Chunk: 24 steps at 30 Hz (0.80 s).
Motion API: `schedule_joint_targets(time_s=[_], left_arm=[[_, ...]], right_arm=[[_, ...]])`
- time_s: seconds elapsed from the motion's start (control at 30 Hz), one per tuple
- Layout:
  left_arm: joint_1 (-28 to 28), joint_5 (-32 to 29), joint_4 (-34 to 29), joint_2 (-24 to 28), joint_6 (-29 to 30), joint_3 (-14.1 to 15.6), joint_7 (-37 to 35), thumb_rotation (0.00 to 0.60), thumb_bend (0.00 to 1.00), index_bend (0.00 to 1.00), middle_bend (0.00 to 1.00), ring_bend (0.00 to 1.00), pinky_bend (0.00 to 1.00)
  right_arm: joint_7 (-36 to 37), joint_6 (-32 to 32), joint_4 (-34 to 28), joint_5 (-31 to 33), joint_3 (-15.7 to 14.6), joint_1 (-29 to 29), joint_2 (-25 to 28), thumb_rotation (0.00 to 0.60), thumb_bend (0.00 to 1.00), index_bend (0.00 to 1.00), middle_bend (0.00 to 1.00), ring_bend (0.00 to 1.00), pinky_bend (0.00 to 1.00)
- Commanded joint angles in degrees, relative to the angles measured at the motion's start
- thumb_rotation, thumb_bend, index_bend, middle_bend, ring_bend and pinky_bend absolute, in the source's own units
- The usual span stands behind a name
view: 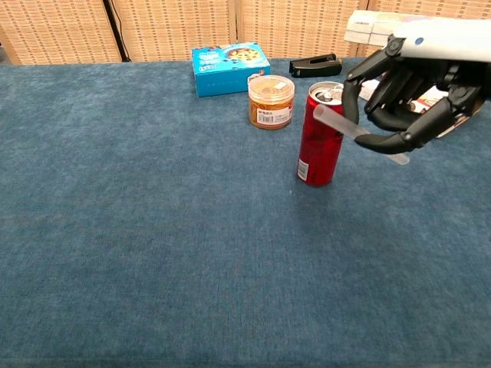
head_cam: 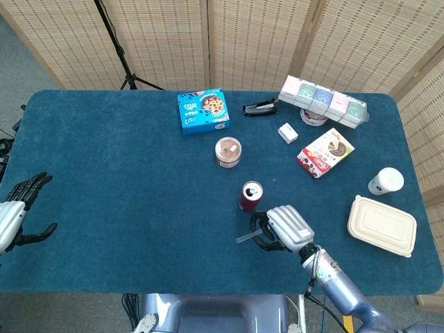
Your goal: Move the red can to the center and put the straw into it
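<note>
The red can (head_cam: 250, 195) (view: 319, 134) stands upright near the middle of the blue table, its top opened. My right hand (head_cam: 286, 228) (view: 418, 82) holds a clear straw (head_cam: 245, 237) (view: 341, 126) lifted off the table, just right of the can and nearer the front edge. In the chest view the straw's free end hangs level with the can's rim. My left hand (head_cam: 15, 211) hovers open and empty at the table's far left edge.
An orange-lidded jar (head_cam: 227, 152) stands behind the can, and a blue cookie box (head_cam: 202, 109) further back. A snack box (head_cam: 325, 152), white cup (head_cam: 385, 180) and takeaway container (head_cam: 382, 225) lie to the right. A stapler (head_cam: 259, 107) and yogurt pack (head_cam: 322, 100) line the back.
</note>
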Motion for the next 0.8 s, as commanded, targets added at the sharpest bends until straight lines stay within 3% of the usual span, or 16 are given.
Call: schedule_joint_targets(time_s=[0.03, 0.43, 0.6, 0.8], left_arm=[[0.06, 0.01, 0.00, 0.03, 0.08, 0.02, -0.05, 0.600, 0.30, 0.00, 0.00, 0.00, 0.00], [0.12, -0.30, -0.20, 0.12, 0.12, -0.04, 0.02, 0.600, 0.30, 0.00, 0.00, 0.00, 0.00], [1.11, 0.12, 0.30, -1.15, 3.61, -0.82, 1.18, 0.600, 0.30, 0.00, 0.00, 0.00, 0.00], [1.80, -0.68, 0.51, -1.96, 4.99, -1.05, 3.32, 0.600, 0.30, 0.00, 0.00, 0.00, 0.00]], right_arm=[[6.85, -2.28, -0.47, -0.81, 1.09, -0.66, 3.84, 0.600, 0.45, 0.60, 0.83, 0.83, 0.67], [34.94, -5.13, -3.47, -5.95, 6.25, -3.11, 16.54, 0.600, 0.47, 0.60, 0.84, 0.83, 0.67], [45.30, -5.72, -2.38, -6.62, 8.37, -3.18, 18.51, 0.600, 0.47, 0.60, 0.84, 0.83, 0.67], [49.87, -4.78, -1.64, -3.91, 10.72, -2.71, 17.95, 0.600, 0.47, 0.60, 0.84, 0.83, 0.67]])
